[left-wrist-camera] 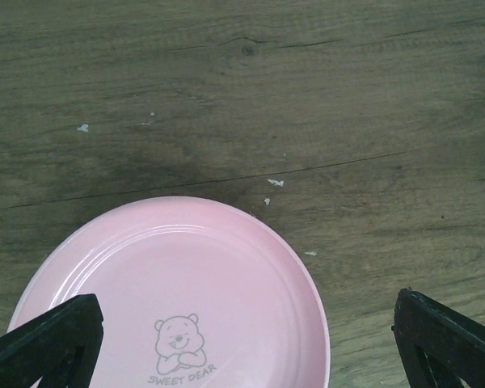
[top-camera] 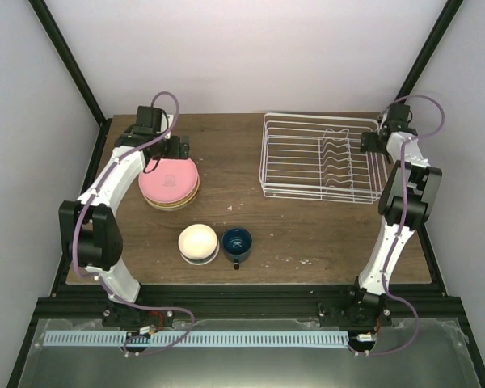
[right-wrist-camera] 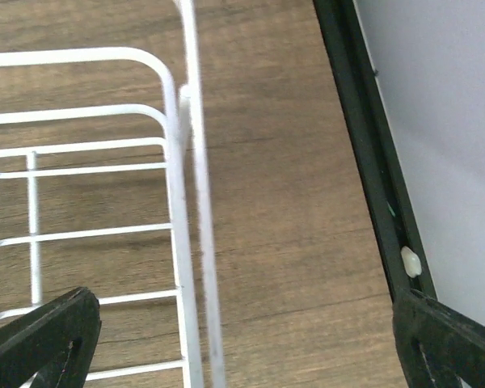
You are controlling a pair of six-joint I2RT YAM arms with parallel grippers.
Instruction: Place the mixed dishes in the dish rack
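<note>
The pink plate [top-camera: 170, 182] lies on the tan-yellow plate [top-camera: 175, 205] at the table's left; only the tan plate's near edge shows. My left gripper [top-camera: 173, 155] hovers open and empty over the pink plate's far edge; in the left wrist view the gripper [left-wrist-camera: 242, 356] spans the plate [left-wrist-camera: 178, 291] with its bear print. The cream bowl [top-camera: 198, 239] sits stacked with a white-rimmed bowl [top-camera: 200, 259] beneath it. The dark blue mug [top-camera: 237, 242] stands beside them. The white dish rack [top-camera: 322, 158] is empty. My right gripper [top-camera: 369, 144] is open at the rack's right rim [right-wrist-camera: 186, 242].
A black frame rail [right-wrist-camera: 372, 162] and a white wall run along the table's right edge, close to my right gripper. Black posts stand at the back corners. Bare wood lies between the plates and the rack.
</note>
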